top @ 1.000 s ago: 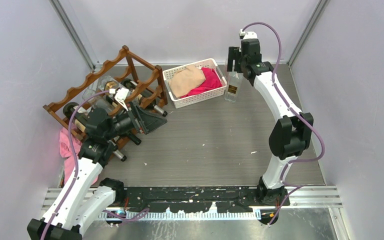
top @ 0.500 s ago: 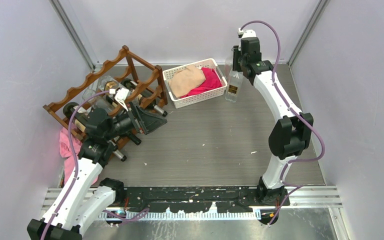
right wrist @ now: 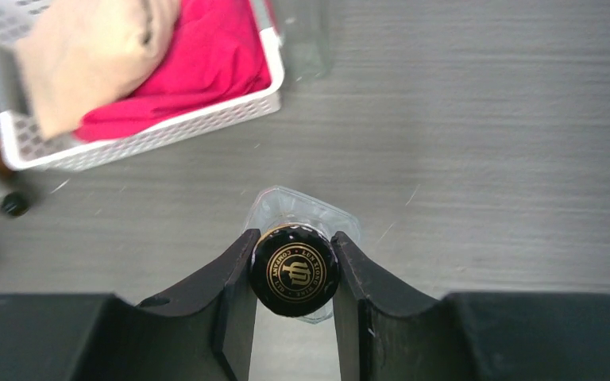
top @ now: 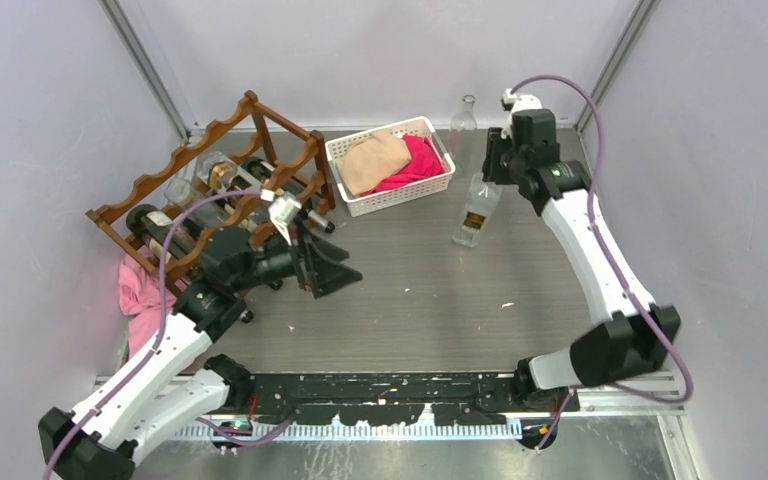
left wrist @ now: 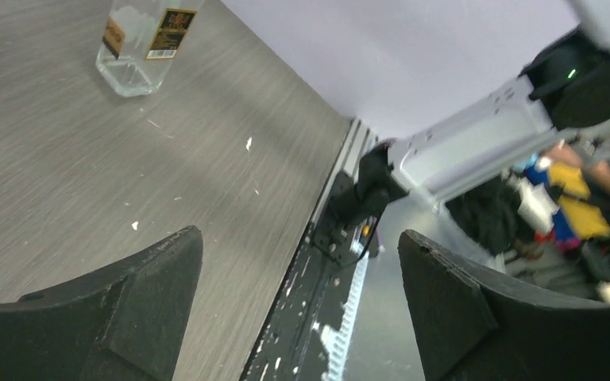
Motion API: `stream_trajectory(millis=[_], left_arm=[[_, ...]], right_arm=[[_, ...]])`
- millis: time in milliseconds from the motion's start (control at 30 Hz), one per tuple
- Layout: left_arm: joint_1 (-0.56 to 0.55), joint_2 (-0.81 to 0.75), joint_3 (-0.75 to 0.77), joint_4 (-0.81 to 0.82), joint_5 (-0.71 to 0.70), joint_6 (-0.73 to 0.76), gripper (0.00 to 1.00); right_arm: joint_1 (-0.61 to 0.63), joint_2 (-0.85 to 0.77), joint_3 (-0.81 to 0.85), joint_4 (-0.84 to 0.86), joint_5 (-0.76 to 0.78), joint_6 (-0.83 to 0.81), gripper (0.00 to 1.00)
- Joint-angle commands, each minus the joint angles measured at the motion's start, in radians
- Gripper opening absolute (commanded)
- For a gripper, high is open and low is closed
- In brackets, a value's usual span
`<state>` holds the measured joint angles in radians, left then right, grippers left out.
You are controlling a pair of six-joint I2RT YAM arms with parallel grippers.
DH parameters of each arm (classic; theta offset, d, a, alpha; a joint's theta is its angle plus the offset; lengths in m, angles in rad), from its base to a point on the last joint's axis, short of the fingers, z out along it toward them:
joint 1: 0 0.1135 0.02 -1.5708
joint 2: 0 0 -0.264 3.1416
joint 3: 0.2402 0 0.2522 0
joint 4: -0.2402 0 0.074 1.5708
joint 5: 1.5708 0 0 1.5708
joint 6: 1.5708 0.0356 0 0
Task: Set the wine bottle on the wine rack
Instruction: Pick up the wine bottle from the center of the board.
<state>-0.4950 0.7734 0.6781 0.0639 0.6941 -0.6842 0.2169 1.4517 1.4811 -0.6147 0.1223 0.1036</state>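
The wine bottle (top: 474,213) is clear glass with a dark label and a black cap. It hangs tilted just right of the white basket, and my right gripper (top: 493,168) holds its top. In the right wrist view my right gripper (right wrist: 295,271) is shut on the cap (right wrist: 295,270), with the glass shoulders showing beneath. The left wrist view shows the same wine bottle (left wrist: 139,40) at the top left. The reddish-brown wine rack (top: 210,150) stands at the back left with several bottles (top: 222,175) lying in it. My left gripper (top: 332,262) hovers in front of the rack; the left wrist view shows this gripper (left wrist: 302,302) open and empty.
A white basket (top: 400,198) holding beige and red cloths sits at the back centre; its rim (right wrist: 151,135) also shows in the right wrist view. An empty clear bottle (top: 463,115) stands just right of it. A pink cloth (top: 138,285) lies beside the rack's left end.
My right gripper closed on the bottle's cap and carried it forward and right, away from the basket, tilting it. The left arm pulled back from the rack and swung toward the table's middle.
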Motion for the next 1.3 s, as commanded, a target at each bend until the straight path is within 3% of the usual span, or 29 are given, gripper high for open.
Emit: stream_trajectory(millis=[0, 300, 467, 967, 1133, 1267], left_arm=[[-0.18, 0.005, -0.032, 0.075, -0.151, 0.218, 0.92], [-0.375, -0.007, -0.183, 0.248, -0.269, 0.456, 0.95], [-0.384, -0.048, -0.238, 0.276, -0.3, 0.519, 0.99], [-0.384, -0.01, -0.279, 0.274, -0.312, 0.49, 1.0], [-0.384, 0.055, -0.251, 0.271, -0.307, 0.568, 1.0], [-0.384, 0.099, -0.223, 0.257, -0.279, 0.713, 1.0]], right_arm=[[0.003, -0.25, -0.057, 0.075, -0.198, 0.112, 0.01], [0.004, -0.486, -0.224, 0.024, -0.49, 0.207, 0.01], [0.003, -0.56, -0.32, 0.061, -0.593, 0.268, 0.01], [0.003, -0.621, -0.506, 0.246, -0.785, 0.436, 0.01], [0.004, -0.636, -0.534, 0.279, -0.805, 0.46, 0.01], [0.004, -0.651, -0.563, 0.299, -0.818, 0.474, 0.01]])
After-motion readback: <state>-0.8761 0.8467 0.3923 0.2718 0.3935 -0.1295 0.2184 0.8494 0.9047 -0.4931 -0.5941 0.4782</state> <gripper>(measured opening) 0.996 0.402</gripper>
